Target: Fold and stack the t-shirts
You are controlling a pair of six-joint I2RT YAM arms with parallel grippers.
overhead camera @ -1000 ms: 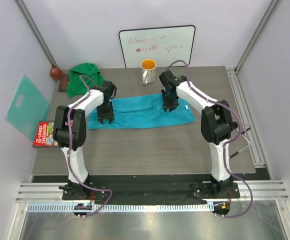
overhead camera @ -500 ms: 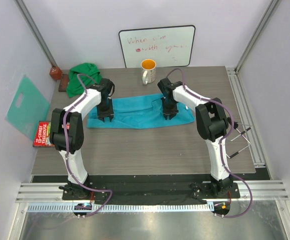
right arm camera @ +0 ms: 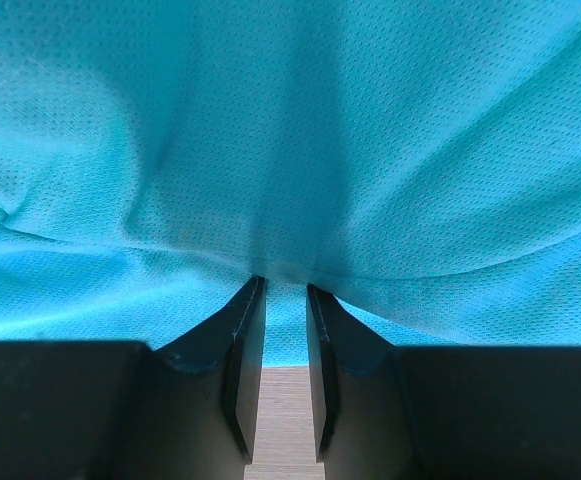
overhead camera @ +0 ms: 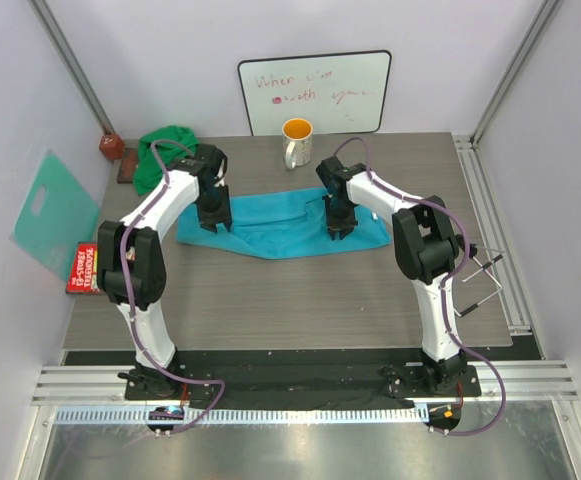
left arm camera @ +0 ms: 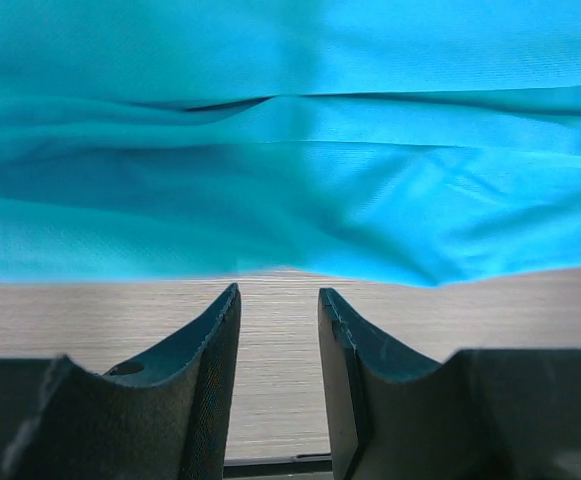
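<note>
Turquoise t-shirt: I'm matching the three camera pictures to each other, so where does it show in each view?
Top external: the turquoise t-shirt lies stretched across the middle of the wood-grain table.
Left wrist: it fills the upper half, just beyond the left tool's tips.
Right wrist: it fills nearly the whole picture, bunching at the right tool's tips.
Shared landmark: that wood grain, below its near edge in every view.

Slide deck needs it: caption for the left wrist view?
Open left fingers over bare table, turquoise t-shirt edge just ahead.
</note>
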